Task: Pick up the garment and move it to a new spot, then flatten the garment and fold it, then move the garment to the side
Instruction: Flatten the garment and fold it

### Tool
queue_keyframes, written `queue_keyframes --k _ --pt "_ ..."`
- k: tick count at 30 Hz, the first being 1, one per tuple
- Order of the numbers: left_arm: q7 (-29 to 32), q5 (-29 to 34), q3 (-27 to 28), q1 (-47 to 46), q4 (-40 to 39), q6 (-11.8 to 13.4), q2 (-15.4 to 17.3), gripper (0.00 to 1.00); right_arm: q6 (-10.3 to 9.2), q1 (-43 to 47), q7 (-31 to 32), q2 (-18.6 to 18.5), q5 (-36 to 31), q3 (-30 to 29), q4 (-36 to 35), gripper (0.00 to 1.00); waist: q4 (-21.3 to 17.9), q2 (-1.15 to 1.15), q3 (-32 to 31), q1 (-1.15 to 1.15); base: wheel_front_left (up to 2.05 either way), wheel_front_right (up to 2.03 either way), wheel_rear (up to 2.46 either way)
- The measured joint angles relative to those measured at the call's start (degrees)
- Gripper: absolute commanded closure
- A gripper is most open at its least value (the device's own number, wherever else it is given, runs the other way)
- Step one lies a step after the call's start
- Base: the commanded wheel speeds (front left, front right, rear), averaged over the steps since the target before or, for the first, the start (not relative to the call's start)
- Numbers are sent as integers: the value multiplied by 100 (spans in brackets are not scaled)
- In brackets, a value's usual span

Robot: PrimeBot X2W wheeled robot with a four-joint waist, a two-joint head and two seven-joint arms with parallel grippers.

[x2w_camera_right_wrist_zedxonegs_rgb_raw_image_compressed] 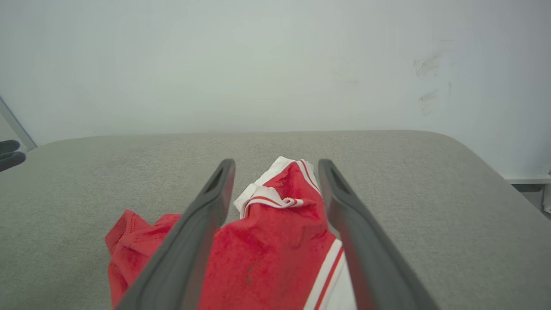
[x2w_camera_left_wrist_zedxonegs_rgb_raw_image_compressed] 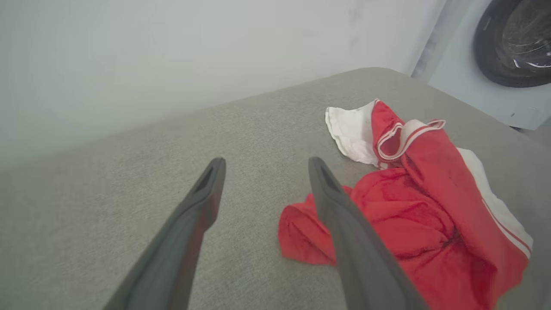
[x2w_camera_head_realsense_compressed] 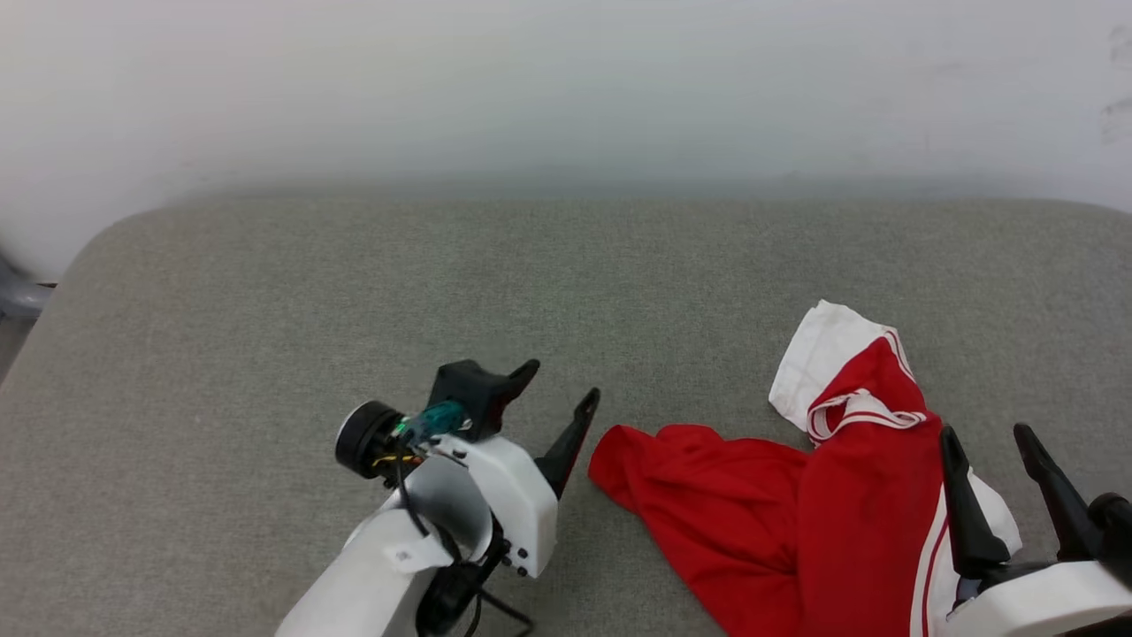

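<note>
The garment [x2w_camera_head_realsense_compressed: 796, 504] lies crumpled on the right half of the grey padded table, bright red with a white sleeve and striped trim at its far end; its lettering is hidden. My left gripper [x2w_camera_head_realsense_compressed: 560, 387] is open just left of the garment's red edge, with nothing between its fingers. In the left wrist view the garment [x2w_camera_left_wrist_zedxonegs_rgb_raw_image_compressed: 409, 206] lies to the right of the fingers. My right gripper [x2w_camera_head_realsense_compressed: 986, 438] is open above the garment's near right part. In the right wrist view the garment [x2w_camera_right_wrist_zedxonegs_rgb_raw_image_compressed: 275, 245] lies below and between the spread fingers.
The grey table [x2w_camera_head_realsense_compressed: 354, 292] stretches wide to the left and back, ending at a pale wall. A washing machine door [x2w_camera_left_wrist_zedxonegs_rgb_raw_image_compressed: 514, 41] stands beyond the table's far corner in the left wrist view.
</note>
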Motion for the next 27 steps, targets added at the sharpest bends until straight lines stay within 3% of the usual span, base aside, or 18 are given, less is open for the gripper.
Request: queue_keyframes --k 9,16,23,24,25,27 --pt "1405 -358 -850 -1067 764 -456 -269 0 0 -293 5 1 64 112 12 0 -414 0 485 0 0 0 0" --pt "2206 -714 -1780 -1675 1287 -502 -200 0 -1 -475 -119 0 118 174 145 0 -724 0 936 0 0 0 0" --pt "2955 -1190 -2984 -2147 1623 -495 118 0 0 -584 -240 3 203 210 333 0 -1032 0 1186 0 0 0 0" --pt "3034 -1290 -3117 -2219 1621 -493 157 54 0 -589 -264 0 203 207 347 0 -1058 0 1196 0 0 0 0" --pt "3069 -1377 -3256 -2281 1606 -492 201 95 -1 -591 -277 1 205 208 363 0 -1079 0 1202 0 0 0 0" --pt "3083 -1469 -3494 -2401 1606 -491 267 100 -1 -597 -280 1 222 199 393 0 -1095 0 1198 0 0 0 0"
